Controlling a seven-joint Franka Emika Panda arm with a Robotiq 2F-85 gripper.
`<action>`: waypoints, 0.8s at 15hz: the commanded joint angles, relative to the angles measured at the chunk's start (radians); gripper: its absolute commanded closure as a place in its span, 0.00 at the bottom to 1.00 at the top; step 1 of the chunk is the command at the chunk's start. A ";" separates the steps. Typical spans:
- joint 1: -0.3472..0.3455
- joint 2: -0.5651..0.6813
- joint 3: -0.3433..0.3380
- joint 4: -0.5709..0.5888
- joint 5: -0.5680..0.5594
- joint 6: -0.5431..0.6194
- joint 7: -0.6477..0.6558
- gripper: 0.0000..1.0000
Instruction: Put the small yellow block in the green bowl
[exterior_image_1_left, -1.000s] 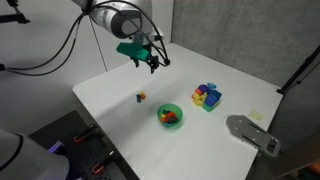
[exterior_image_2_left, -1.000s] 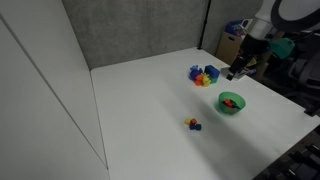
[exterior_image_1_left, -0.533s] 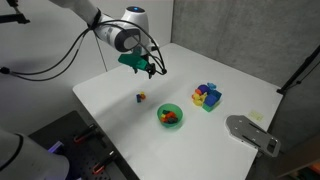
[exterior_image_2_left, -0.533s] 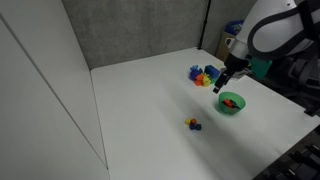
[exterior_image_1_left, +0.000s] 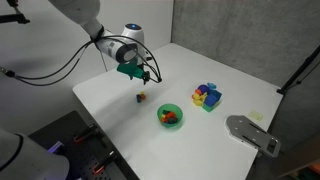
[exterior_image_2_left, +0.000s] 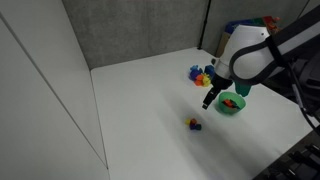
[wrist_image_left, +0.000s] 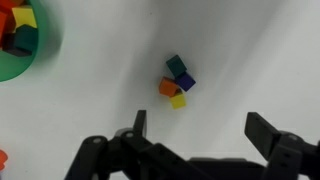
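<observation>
The gripper (wrist_image_left: 200, 130) is wide open and holds nothing. The yellow block (wrist_image_left: 178, 100) lies on the table (wrist_image_left: 265, 60) just ahead of the gap between the fingers, touching an orange block (wrist_image_left: 168, 88) and a blue block (wrist_image_left: 186, 82). The bowl (wrist_image_left: 15, 70) sits well apart, off to one side.
</observation>
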 joint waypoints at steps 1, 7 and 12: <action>0.009 0.086 -0.002 0.059 -0.058 0.001 0.015 0.00; 0.043 0.217 -0.023 0.152 -0.159 -0.007 0.041 0.00; 0.078 0.326 -0.040 0.256 -0.212 -0.014 0.057 0.00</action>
